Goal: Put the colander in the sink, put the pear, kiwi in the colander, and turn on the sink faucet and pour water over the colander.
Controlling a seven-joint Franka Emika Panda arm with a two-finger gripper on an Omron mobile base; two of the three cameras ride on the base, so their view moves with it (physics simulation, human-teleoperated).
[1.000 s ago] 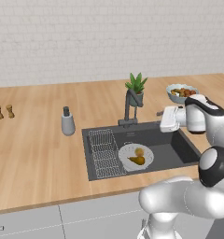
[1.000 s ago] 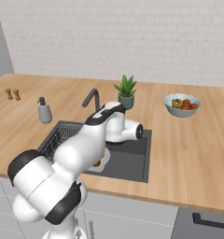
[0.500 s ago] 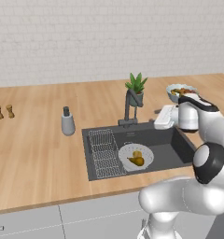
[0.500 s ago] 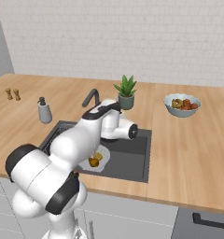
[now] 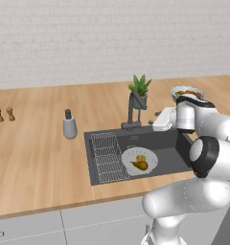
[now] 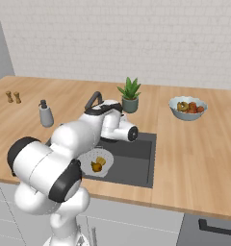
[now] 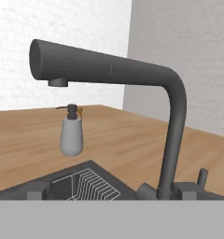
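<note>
The white colander (image 5: 139, 160) (image 6: 95, 164) lies in the dark sink (image 5: 169, 155) (image 6: 136, 161), right of the wire rack. In it rest the brownish pear (image 5: 141, 165) (image 6: 95, 167) and the yellow-green kiwi (image 5: 141, 157) (image 6: 101, 161). The dark gooseneck sink faucet (image 5: 131, 112) (image 6: 93, 100) (image 7: 172, 130) stands at the sink's back edge with its spout over the basin. No water runs from it. My gripper (image 5: 155, 120) (image 7: 111, 192) hangs open just right of the faucet, level with its stem and facing it, with nothing between the fingers.
A grey soap dispenser (image 5: 69, 125) (image 6: 45, 114) (image 7: 71, 135) stands left of the sink. A potted plant (image 5: 140, 91) (image 6: 130, 96) sits behind the faucet. A fruit bowl (image 5: 186, 92) (image 6: 187, 108) is on the right counter, and two small shakers (image 5: 4, 115) (image 6: 12, 97) stand far left.
My hand has slid left above the sink's back right part and come closer to the faucet. The jaws have stayed open. The colander has not moved, but the kiwi has rolled slightly against the pear.
</note>
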